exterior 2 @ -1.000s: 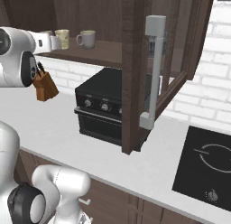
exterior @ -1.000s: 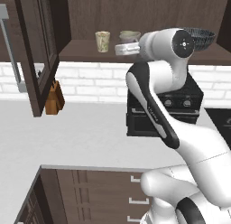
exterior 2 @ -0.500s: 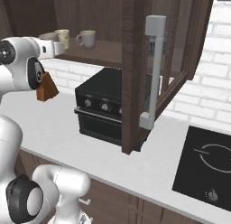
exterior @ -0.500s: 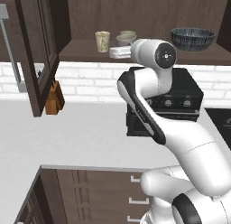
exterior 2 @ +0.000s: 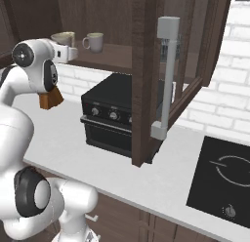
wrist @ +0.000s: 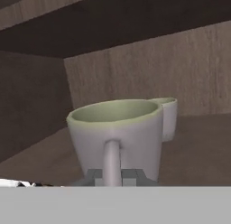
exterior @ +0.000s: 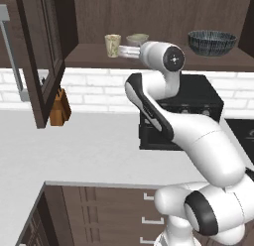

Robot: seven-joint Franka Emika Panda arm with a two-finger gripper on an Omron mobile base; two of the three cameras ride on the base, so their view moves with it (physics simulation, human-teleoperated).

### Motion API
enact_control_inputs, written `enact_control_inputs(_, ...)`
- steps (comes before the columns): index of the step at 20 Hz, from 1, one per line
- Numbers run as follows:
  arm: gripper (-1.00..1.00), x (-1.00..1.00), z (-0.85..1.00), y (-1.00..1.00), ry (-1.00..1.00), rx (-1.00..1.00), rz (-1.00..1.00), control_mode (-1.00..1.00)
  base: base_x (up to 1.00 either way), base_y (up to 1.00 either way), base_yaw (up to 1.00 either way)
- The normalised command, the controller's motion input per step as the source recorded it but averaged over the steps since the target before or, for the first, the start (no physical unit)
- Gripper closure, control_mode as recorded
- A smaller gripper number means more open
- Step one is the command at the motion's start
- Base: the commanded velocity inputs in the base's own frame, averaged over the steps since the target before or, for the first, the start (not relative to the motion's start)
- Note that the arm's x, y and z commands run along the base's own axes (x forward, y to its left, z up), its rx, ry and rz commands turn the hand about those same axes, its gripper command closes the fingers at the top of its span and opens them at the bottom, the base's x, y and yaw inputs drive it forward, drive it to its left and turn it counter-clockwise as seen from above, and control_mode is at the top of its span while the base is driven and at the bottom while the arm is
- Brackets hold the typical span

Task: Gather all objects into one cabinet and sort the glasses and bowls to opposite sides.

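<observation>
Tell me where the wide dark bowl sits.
In the left base view the dark bowl sits on the cabinet shelf at the far right, apart from the cream cup.

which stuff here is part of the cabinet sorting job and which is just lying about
Job:
- gripper, shut on the pale grey-green cup
- cream cup
- dark ribbed bowl
- cabinet shelf
- cabinet door

Just there:
- knife block
- black oven
- cooktop

Cups (exterior: 113, 44) left, bowl (exterior: 212, 42) right, on shelf (exterior: 89, 56)
</observation>
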Motion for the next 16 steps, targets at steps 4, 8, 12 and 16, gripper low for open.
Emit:
enact_control_inputs(4, 1.00, 0.11, 0.00, 0.00, 0.13, 0.07, -0.06, -1.00, 0.00, 0.00, 0.00)
enact_control_inputs(8, 1.00, 0.08, 0.00, 0.00, 0.12, 0.00, -0.01, -1.00, 0.00, 0.00, 0.00)
enact_control_inputs(12, 1.00, 0.15, 0.00, 0.00, 0.04, 0.00, 0.00, -1.00, 0.00, 0.00, 0.00)
enact_control_inputs(16, 1.00, 0.20, -0.16, 0.00, 0.00, 0.00, 0.00, -1.00, 0.00, 0.00, 0.00)
